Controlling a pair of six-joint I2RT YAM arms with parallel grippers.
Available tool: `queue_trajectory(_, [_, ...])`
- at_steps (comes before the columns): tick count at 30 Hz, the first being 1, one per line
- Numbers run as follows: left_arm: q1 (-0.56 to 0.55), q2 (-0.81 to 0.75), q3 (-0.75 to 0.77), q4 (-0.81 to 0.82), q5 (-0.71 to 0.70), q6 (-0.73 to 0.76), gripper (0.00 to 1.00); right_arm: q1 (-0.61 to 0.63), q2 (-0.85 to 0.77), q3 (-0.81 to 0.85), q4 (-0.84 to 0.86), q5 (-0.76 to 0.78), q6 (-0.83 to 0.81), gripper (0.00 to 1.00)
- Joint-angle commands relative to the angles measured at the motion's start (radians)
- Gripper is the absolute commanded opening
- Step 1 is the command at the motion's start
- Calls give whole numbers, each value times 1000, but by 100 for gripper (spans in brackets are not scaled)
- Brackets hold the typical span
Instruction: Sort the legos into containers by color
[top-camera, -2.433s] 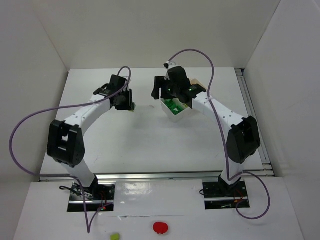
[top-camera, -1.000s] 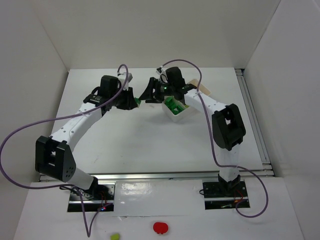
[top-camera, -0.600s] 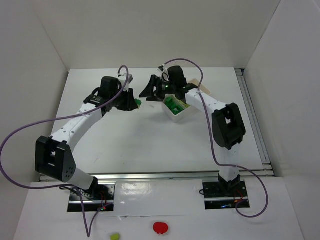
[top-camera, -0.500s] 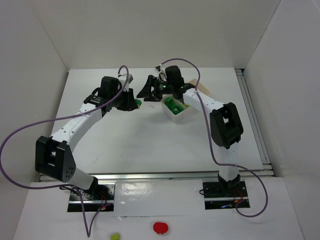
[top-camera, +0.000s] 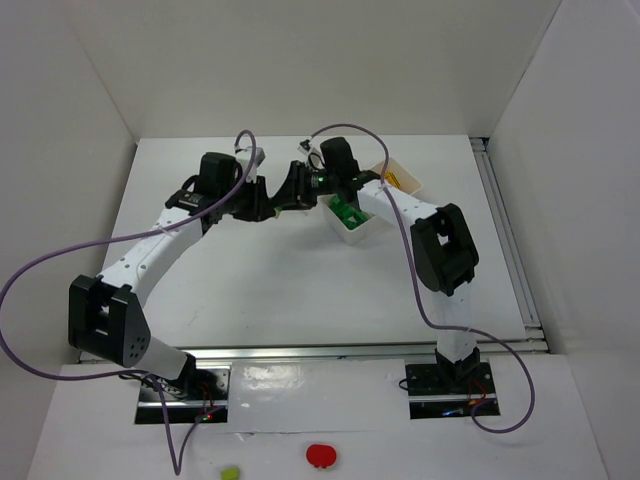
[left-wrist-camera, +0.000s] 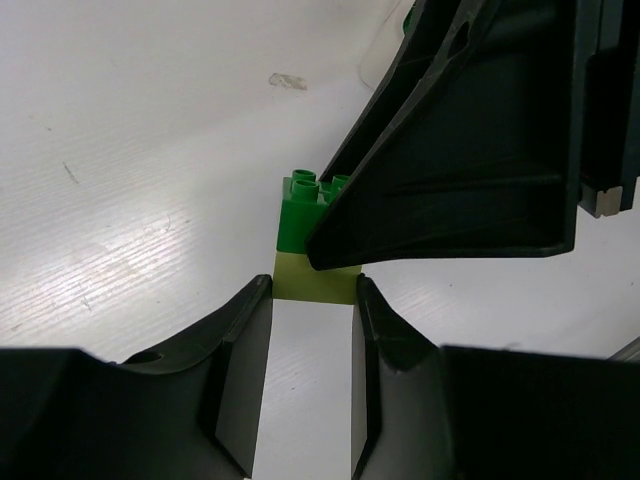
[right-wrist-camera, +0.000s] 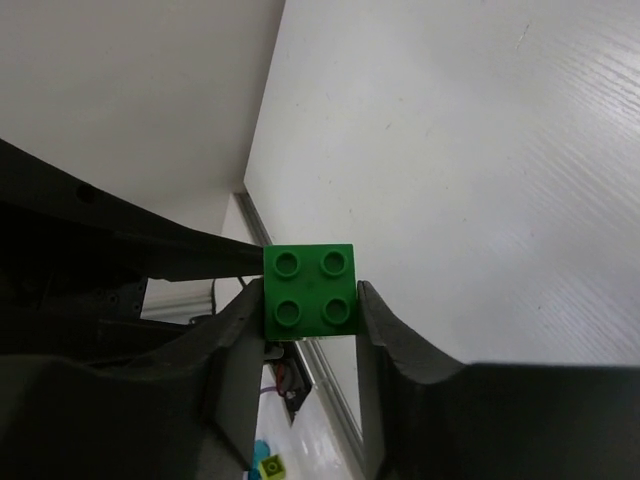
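Overhead, the left gripper (top-camera: 262, 203) and right gripper (top-camera: 296, 187) meet tip to tip, nearly hiding the bricks; the white tray (top-camera: 362, 236) lies just right of them. Left wrist: its fingers (left-wrist-camera: 240, 380) clamp a pale lime brick (left-wrist-camera: 315, 285), with a dark green brick (left-wrist-camera: 298, 212) stacked beyond it, half hidden by the right gripper. Right wrist: its fingers pinch the dark green brick (right-wrist-camera: 310, 290).
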Motion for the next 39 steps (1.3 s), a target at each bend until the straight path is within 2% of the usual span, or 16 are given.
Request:
queue_trajectory(1, [6,-35,7,31,11,23,0,0,3,39,40,-26,3,29])
queue_trajectory(2, [6,-35,-3,31,11,23,0,0,3,27,40,-17,3,18])
queue_trajectory(3, [6,-35,-3,31,2,23,0,0,-6,27,40,-5,3,14])
queue_trajectory(6, [6,-35,-13,31,-7,23,0,0,-52,-13,31,99,-6,10])
queue_trajectory(12, [15,-45,-31,31,-7,23,0,-45,-200,-143,22,350,-6,9])
queue_trajectory(14, [15,-45,-31,31,-7,23,0,-61,-241,-186,22,391,-6,9])
queue_trajectory(23, [15,-26,-13,31,23,23,0,-110,-316,-252,-7,494,-8,9])
queue_trajectory(28, [15,-8,-13,31,42,14,0,-132,-326,-277,16,469,14,9])
queue_trajectory(33, [15,-8,18,22,42,14,0,-132,-326,-245,-97,593,-77,9])
queue_trajectory(34, [15,-8,30,5,51,2,0,-132,-326,-245,-116,666,-97,9])
queue_trajectory(39, [6,30,125,-7,97,-75,0,-141,-326,-245,-200,793,-190,11])
